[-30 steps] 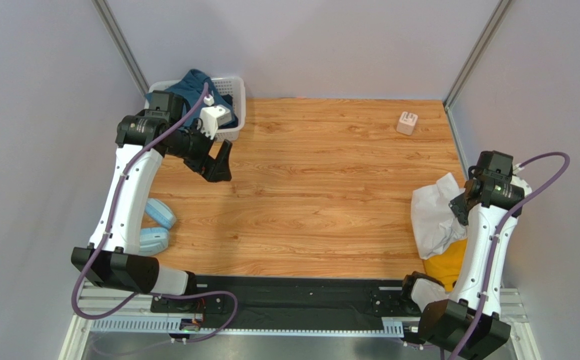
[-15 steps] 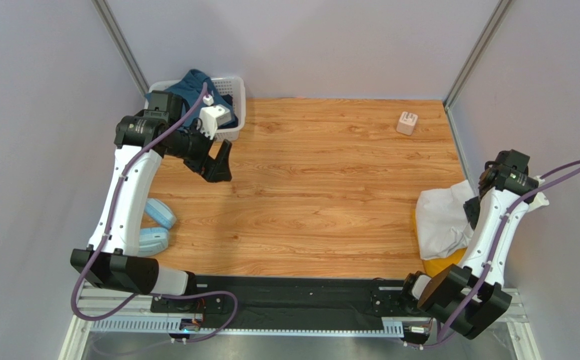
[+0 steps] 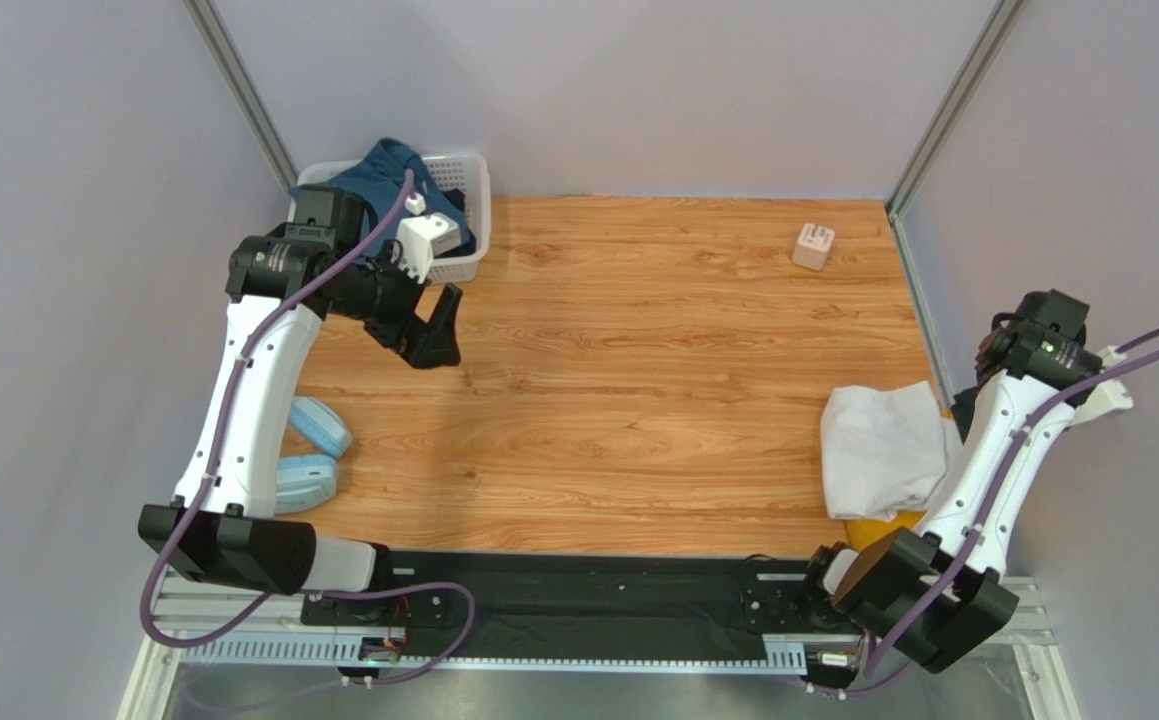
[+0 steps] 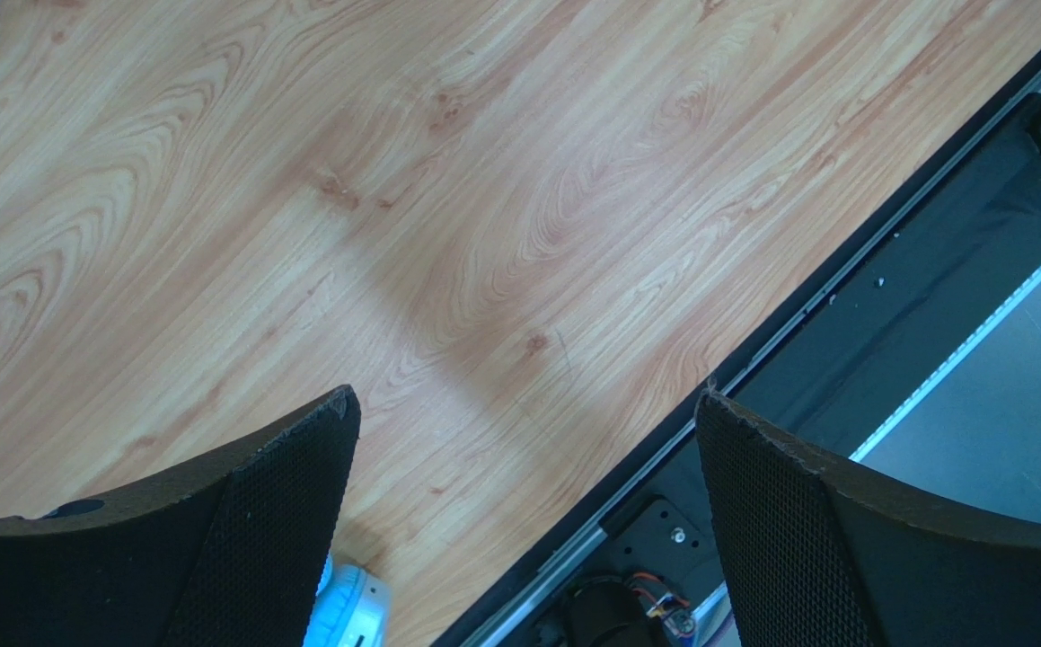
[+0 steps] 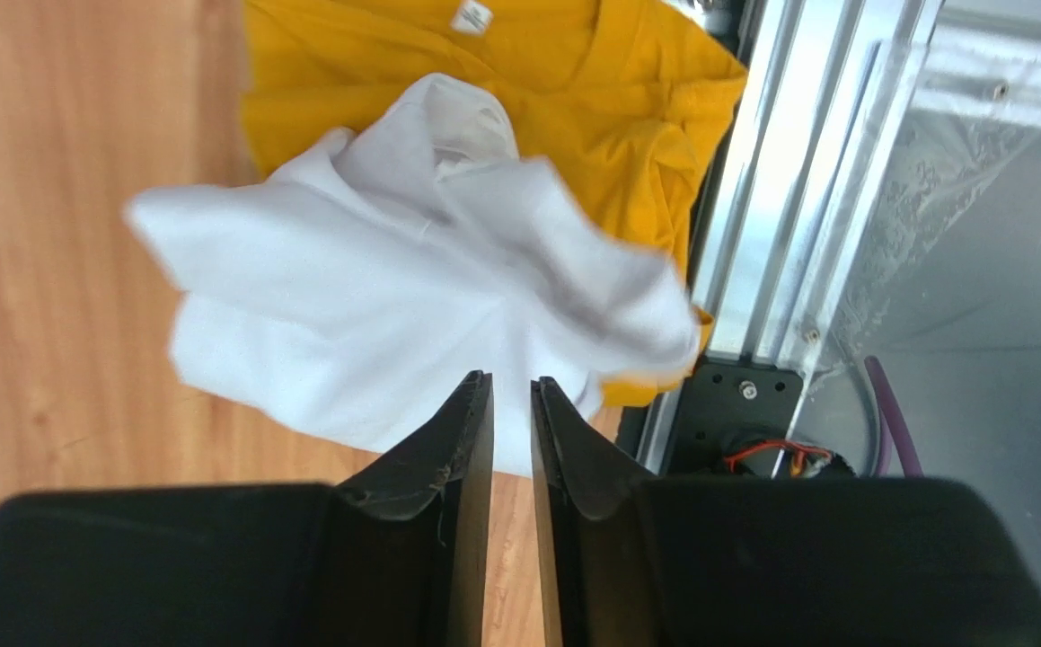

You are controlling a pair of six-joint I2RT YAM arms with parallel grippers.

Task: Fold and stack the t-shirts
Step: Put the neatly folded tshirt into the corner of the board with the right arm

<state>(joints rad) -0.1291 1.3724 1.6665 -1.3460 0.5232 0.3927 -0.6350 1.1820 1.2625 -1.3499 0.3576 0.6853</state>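
Note:
The white t-shirt (image 3: 878, 450) lies crumpled at the table's right edge, partly over the mustard-yellow t-shirt (image 3: 889, 534). In the right wrist view the white t-shirt (image 5: 377, 310) is blurred, and the yellow one (image 5: 580, 68) lies beyond it. My right gripper (image 3: 973, 408) hangs above the white shirt. Its jaws (image 5: 512, 384) stand a narrow slit apart, with wood showing through the slit and nothing between them. The dark teal-blue t-shirt (image 3: 390, 173) is heaped in the basket. My left gripper (image 3: 435, 333) is wide open and empty (image 4: 526, 405) over bare wood, in front of the basket.
The white lattice basket (image 3: 468, 210) stands at the back left. Two pale-blue curved objects (image 3: 315, 428) lie at the left edge; one shows in the left wrist view (image 4: 350, 607). A small pale cube (image 3: 814, 245) sits at the back right. A metal rail (image 5: 755, 202) borders the shirts.
My right arm has swung right. The white shirt, earlier bunched up high, has dropped and spread lower on the table. The left arm has barely moved.

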